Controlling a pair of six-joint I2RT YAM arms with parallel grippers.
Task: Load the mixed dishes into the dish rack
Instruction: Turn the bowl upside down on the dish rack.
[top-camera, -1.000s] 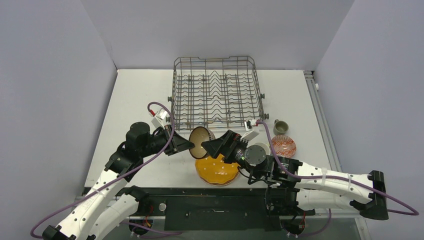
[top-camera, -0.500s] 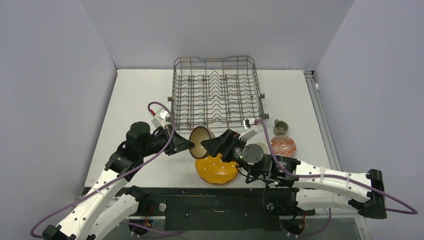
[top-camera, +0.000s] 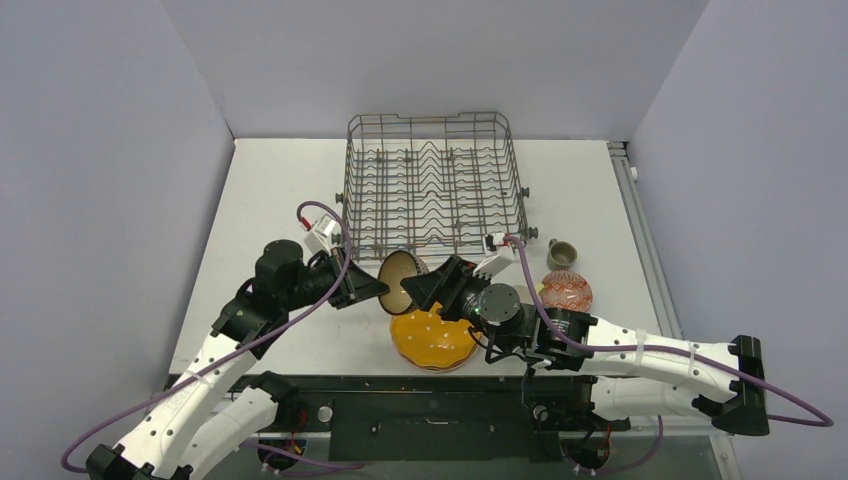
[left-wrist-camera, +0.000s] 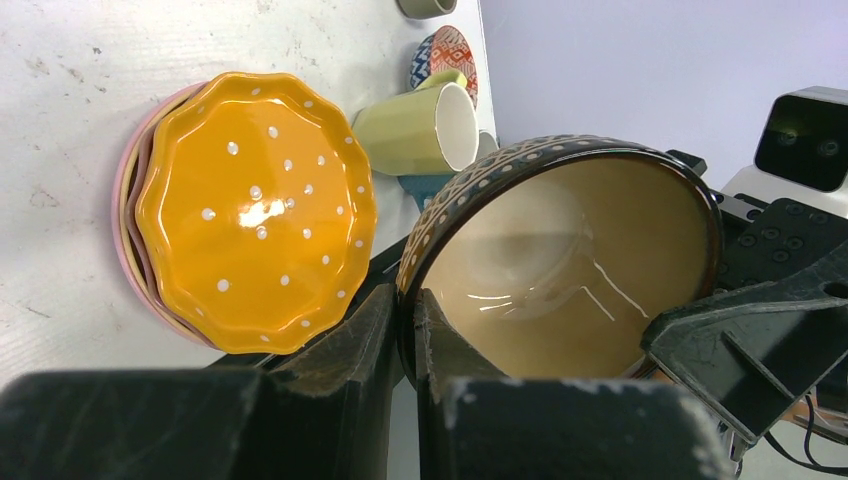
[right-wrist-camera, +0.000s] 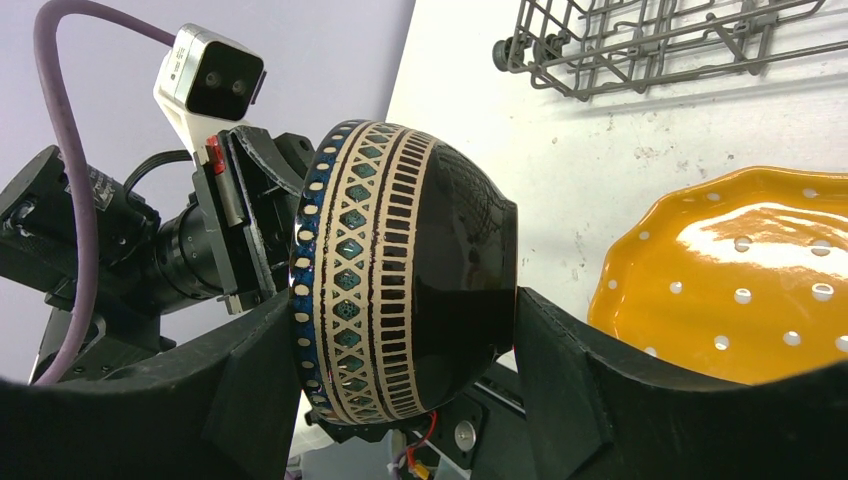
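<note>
The dark brown bowl (top-camera: 400, 282) hangs on its side in the air between the two arms, in front of the dish rack (top-camera: 428, 117). My left gripper (top-camera: 384, 290) is shut on its rim, one finger inside the cream interior (left-wrist-camera: 560, 260), one outside. My right gripper (top-camera: 420, 290) straddles the same bowl (right-wrist-camera: 400, 280): one finger presses the rim, the other the dark base. Below lies the orange dotted plate (top-camera: 433, 338) on top of a stack of plates.
A pale-yellow mug (left-wrist-camera: 415, 128) stands upright beside a blue one (left-wrist-camera: 425, 186). A patterned bowl (top-camera: 567, 292) and a grey mug (top-camera: 561, 253) stand at the right. The rack's near corner (right-wrist-camera: 650, 40) is just beyond the bowl.
My right gripper's jaws have narrowed onto the bowl, and the right arm has edged slightly left. The left gripper keeps the same hold.
</note>
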